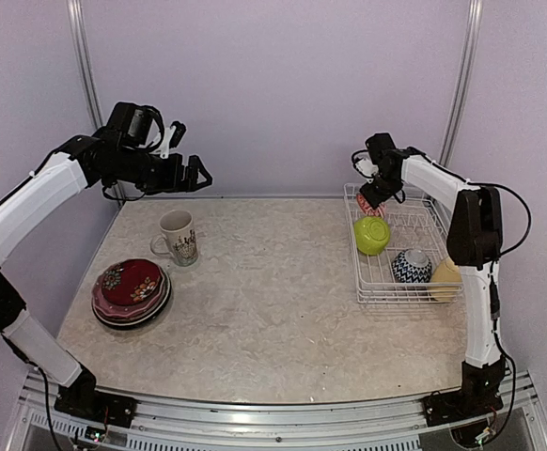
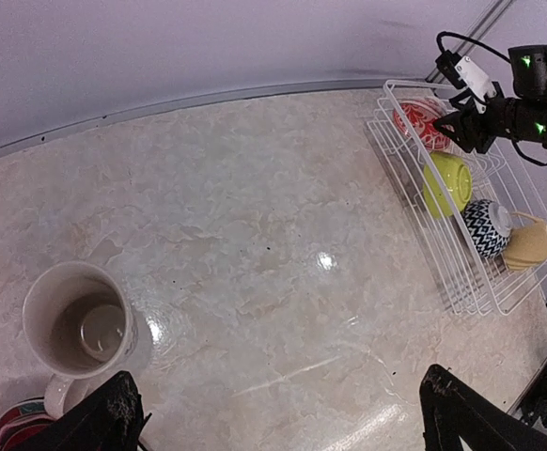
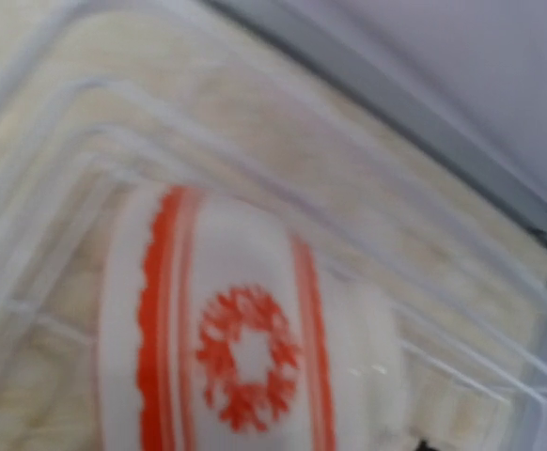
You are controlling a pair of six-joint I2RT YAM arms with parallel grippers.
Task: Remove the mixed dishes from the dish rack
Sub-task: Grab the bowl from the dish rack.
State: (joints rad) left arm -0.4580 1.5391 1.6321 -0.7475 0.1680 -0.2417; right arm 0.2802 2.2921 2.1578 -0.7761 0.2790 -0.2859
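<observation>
The white wire dish rack (image 1: pixel 405 299) stands at the right of the table. It holds a lime-green bowl (image 1: pixel 372 235), a dark-patterned small bowl (image 1: pixel 412 267), a pale-yellow mug (image 1: pixel 447 279) and, at its far left corner, a white bowl with red pattern (image 3: pixel 245 348). My right gripper (image 1: pixel 372 193) is down at that red-patterned bowl (image 1: pixel 370 206). Its fingers are hidden, so a grip cannot be made out. My left gripper (image 1: pixel 187 160) hangs open and empty, high over the table's back left. Below it stand a beige patterned mug (image 1: pixel 178 237) and stacked plates (image 1: pixel 131 291), red on top.
The pale marbled table (image 1: pixel 273 301) ends at a purple back wall. In the left wrist view the beige mug (image 2: pixel 81 324) is at lower left and the rack (image 2: pixel 461 282) at far right.
</observation>
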